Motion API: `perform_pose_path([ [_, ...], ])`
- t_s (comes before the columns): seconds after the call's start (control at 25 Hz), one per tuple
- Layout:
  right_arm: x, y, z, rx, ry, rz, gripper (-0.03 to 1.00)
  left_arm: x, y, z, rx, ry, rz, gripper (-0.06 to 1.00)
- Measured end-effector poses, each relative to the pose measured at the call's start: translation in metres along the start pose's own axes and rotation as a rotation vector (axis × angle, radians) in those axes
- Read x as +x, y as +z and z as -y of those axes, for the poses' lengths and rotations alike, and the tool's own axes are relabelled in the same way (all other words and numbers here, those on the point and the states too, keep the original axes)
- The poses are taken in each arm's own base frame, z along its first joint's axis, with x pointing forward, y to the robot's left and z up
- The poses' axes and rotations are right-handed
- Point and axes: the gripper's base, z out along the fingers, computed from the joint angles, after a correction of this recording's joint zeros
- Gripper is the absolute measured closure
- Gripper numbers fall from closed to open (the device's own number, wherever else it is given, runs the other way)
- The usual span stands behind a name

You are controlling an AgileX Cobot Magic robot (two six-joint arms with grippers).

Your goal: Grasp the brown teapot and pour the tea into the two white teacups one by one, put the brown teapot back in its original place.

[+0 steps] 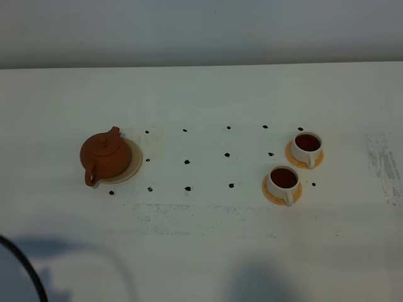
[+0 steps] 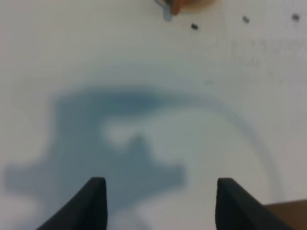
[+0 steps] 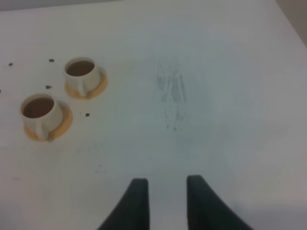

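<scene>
Teapot (image 1: 102, 156) sits upright on its beige coaster (image 1: 133, 162), left side of the table (image 1: 208, 94). Both cups (image 1: 307, 146) (image 1: 283, 181) on orange saucers at right, brown tea in each. Left gripper (image 2: 160, 201) jaws wide apart over bare table, holding nothing; right gripper (image 3: 167, 201) jaws drawn in, empty.

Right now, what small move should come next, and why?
Probably none beyond keeping both arms back. Both teacups hold dark tea, and the brown teapot sits on its cream coaster. The left gripper is open and empty, so the task looks finished.
</scene>
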Motion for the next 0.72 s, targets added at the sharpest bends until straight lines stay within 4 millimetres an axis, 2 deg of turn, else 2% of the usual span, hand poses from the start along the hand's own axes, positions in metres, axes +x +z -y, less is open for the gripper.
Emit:
perform_pose_path([
  [0.24, 0.000, 0.000, 0.000, 0.000, 0.000, 0.000, 0.75, 0.021, -0.022, 0.002, -0.051, -0.030, 0.130, 0.46],
  [0.44, 0.000, 0.000, 0.000, 0.000, 0.000, 0.000, 0.75, 0.042, -0.027, 0.004, -0.067, -0.044, 0.162, 0.46],
  [0.72, 0.000, 0.000, 0.000, 0.000, 0.000, 0.000, 0.75, 0.048, -0.033, 0.005, -0.071, -0.039, 0.219, 0.46],
])
